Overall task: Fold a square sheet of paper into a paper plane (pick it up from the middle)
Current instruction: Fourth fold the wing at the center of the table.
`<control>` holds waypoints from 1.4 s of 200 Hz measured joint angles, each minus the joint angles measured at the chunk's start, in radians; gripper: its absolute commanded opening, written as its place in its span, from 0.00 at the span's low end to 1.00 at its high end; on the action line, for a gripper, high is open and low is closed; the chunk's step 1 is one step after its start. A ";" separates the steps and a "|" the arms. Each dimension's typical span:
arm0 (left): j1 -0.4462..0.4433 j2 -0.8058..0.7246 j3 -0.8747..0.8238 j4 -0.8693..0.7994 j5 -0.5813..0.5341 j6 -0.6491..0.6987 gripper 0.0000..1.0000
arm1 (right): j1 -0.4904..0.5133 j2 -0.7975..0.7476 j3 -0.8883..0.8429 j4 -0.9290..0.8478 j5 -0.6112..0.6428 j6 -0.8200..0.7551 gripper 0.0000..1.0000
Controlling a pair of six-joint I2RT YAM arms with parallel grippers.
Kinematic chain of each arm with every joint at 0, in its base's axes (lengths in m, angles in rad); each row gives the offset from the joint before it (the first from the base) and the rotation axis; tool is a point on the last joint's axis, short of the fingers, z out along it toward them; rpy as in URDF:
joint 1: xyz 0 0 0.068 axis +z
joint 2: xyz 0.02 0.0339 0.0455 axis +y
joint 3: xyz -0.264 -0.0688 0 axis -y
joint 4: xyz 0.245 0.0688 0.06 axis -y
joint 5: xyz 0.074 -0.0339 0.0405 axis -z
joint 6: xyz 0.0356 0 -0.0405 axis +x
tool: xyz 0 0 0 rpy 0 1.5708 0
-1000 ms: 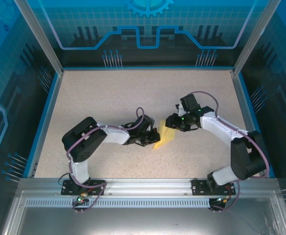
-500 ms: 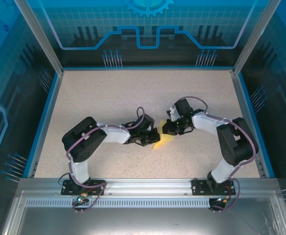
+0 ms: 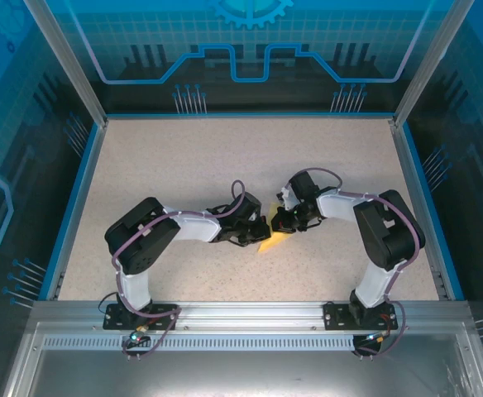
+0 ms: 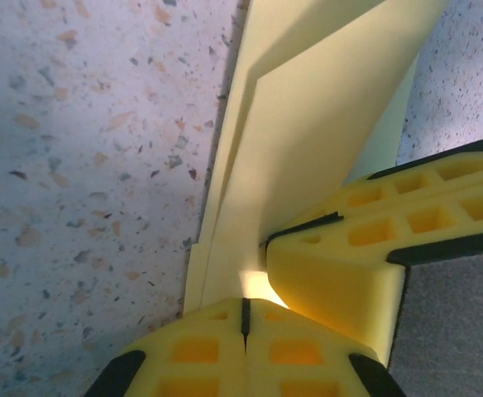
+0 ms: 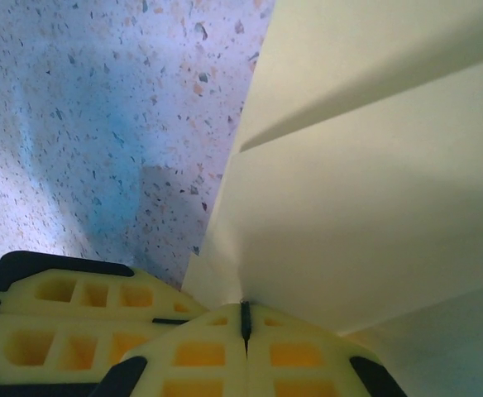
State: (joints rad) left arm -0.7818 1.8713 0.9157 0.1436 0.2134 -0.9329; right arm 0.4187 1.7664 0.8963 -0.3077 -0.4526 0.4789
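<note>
The right arm (image 3: 341, 205) has swung in from the right. Its jaws, apart 1 second ago, are now pressed together on the folded sheet of paper (image 3: 273, 241), just beside the left jaws, which stay clamped on the same folded end. With 2 grips almost touching, I judge the paper is pinned for working a crease, and the plane looks only partly formed. The paper sits near the middle of the tabletop (image 3: 184, 165), between the 2 wrists. It is thin, matte and pale yellow, stacked in several flat layers with straight, sharp edges. The pads (image 5: 200, 356) are yellow foam with square pockets. The tabletop is pale, smooth and finely speckled.
</note>
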 measured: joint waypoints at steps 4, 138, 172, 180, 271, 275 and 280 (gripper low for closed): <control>0.000 0.000 0.002 -0.003 0.000 0.000 0.00 | 0.000 0.002 0.000 0.000 0.000 -0.002 0.04; -0.002 0.005 0.021 -0.037 -0.004 0.026 0.00 | -0.148 -0.045 0.002 0.035 0.051 0.010 0.04; -0.002 0.008 0.032 -0.055 -0.003 0.034 0.00 | -0.101 -0.126 -0.006 0.063 0.050 0.010 0.04; -0.002 0.008 0.034 -0.058 -0.003 0.037 0.00 | -0.080 -0.120 -0.006 0.066 0.048 0.010 0.04; -0.002 0.013 0.052 -0.088 -0.004 0.046 0.00 | -0.057 0.014 -0.018 0.083 -0.001 0.034 0.04; -0.003 0.013 0.052 -0.089 -0.005 0.046 0.00 | -0.064 0.018 -0.018 0.082 -0.009 0.037 0.04; -0.003 0.013 0.053 -0.089 -0.007 0.046 0.00 | -0.070 0.021 -0.017 0.082 -0.017 0.038 0.04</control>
State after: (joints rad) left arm -0.7849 1.8843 0.9684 0.0547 0.2066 -0.8867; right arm 0.3485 1.7874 0.8791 -0.2260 -0.4698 0.5171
